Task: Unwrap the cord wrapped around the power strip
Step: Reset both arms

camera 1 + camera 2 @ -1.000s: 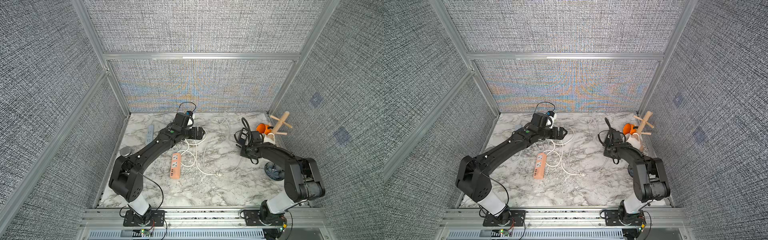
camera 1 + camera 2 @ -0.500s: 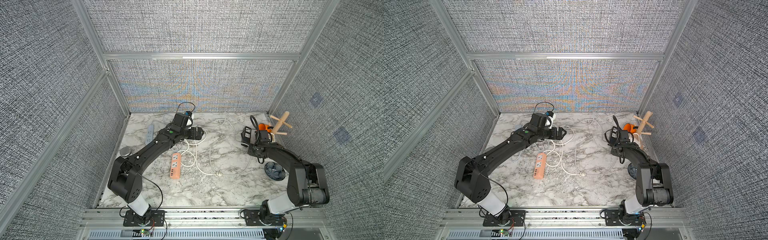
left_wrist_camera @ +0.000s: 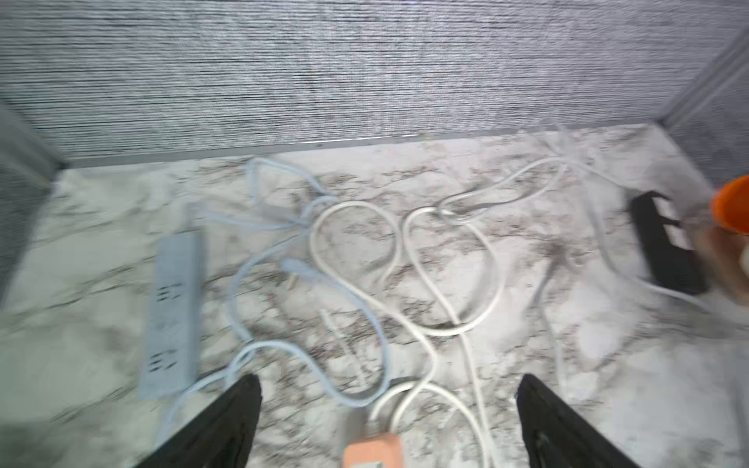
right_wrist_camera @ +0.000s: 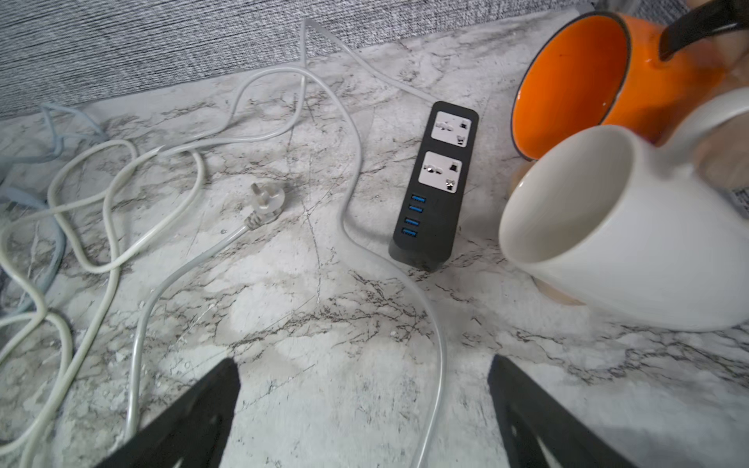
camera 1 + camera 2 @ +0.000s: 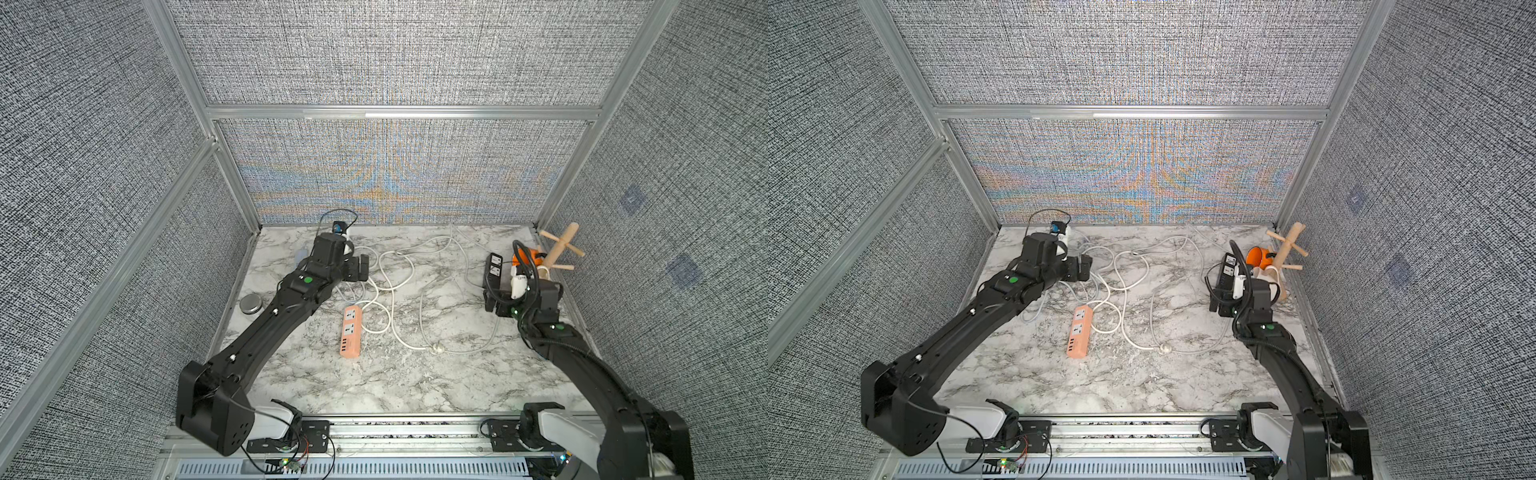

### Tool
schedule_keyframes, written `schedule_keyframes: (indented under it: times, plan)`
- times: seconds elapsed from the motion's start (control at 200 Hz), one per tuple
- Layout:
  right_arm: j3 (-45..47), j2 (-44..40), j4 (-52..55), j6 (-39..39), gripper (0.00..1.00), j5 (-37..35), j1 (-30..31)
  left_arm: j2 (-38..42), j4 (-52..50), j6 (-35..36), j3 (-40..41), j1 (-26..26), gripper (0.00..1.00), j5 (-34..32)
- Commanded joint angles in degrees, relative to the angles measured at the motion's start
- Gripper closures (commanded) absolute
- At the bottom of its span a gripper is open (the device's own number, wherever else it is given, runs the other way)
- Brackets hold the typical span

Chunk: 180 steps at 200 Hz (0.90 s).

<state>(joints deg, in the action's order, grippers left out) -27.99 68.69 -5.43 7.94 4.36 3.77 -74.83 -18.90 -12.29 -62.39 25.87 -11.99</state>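
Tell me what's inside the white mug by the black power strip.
Nothing shows inside the white mug: its mouth faces the right wrist camera, the inner wall bare. Its rim hides the near inner side.

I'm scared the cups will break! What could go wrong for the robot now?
1. The white mug and orange mug are close beside the black power strip. The open right gripper might bump them.
2. The white cords cross in loops near the open left gripper. Pulling one could drag the peach power strip or tighten a tangle.
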Motion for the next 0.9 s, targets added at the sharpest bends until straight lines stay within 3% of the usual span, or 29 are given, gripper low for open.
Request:
schedule_keyframes:
  times: [0.0,0.23,0.375,0.54,0.751,0.836,0.896]
  plan:
    - [4.16,-0.82,-17.05,-4.75,0.02,-7.65,2.12,4.46,4.26,5.28,7.46,-1.52,0.01,-16.19]
    - [11.48,1.7,-30.17,-9.96,0.02,-13.18,4.23,11.73,22.09,9.53,27.46,-6.78,0.01,-22.37]
    - [15.37,1.61,-42.09,-15.31,0.02,-14.17,5.02,10.26,37.54,10.1,36.72,-13.16,0.01,-14.25]
    - [15.56,6.47,-52.22,-17.77,0.02,-14.05,4.93,1.31,50.78,10.81,38.38,-16.12,0.0,-8.72]
    - [13.68,11.17,-56.98,-16.35,0.02,-10.3,4.0,-6.43,51.63,11.15,34.53,-17.17,0.0,-4.51]
    - [15.81,15.04,-65.71,-13.96,0.02,-8.57,1.86,-7.28,55.6,11.16,36.46,-17.21,0.0,-4.0]
    - [15.88,15.9,-64.94,-11.79,0.02,-5.81,-0.86,-7.4,55.01,10.98,36.21,-17.65,0.0,-3.17]
